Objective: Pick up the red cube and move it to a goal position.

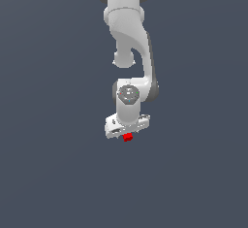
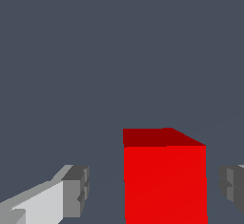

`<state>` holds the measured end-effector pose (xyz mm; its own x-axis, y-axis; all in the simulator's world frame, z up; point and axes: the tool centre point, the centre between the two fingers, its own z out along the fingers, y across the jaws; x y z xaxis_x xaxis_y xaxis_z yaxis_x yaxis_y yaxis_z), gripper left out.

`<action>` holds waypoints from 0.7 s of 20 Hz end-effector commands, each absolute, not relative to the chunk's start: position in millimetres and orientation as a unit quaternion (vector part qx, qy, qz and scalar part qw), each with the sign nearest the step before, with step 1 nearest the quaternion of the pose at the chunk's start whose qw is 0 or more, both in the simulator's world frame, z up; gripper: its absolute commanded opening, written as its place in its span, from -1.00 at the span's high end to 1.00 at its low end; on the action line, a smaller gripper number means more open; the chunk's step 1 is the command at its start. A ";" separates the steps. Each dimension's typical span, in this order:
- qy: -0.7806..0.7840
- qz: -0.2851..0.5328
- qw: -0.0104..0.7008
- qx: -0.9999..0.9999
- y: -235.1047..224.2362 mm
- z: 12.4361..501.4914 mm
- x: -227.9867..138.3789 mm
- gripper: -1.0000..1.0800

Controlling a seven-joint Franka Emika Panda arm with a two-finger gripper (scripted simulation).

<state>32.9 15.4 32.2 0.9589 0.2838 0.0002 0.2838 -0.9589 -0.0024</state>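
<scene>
The red cube [image 1: 128, 137] is a tiny bright red block directly under the white hand of my arm in the exterior view. My gripper [image 1: 126, 133] is right above and around it. In the wrist view the red cube [image 2: 165, 182] fills the space between the two grey fingertips [image 2: 77, 189]. My gripper [image 2: 152, 192] is open, with the jaws standing on either side of the cube. A visible gap remains on each side, wider on one side than the other. The fingers do not touch the cube. The cube's lower part is cut off by the frame edge.
The white arm [image 1: 130, 38] hangs down from the top of the exterior view. Around it is a plain dark grey-blue surface [image 1: 48, 164]. No other objects show.
</scene>
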 end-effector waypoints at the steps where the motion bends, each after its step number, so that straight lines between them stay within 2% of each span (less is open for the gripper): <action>1: -0.151 0.000 0.001 -0.989 15.5 24.7 35.7 -0.92; 6: -0.155 0.000 0.000 -0.988 15.3 19.8 37.6 -0.92; 7: -0.155 0.000 0.000 -0.988 15.3 19.8 37.6 1.00; 14: -0.155 0.000 0.000 -0.988 15.3 19.8 37.6 1.00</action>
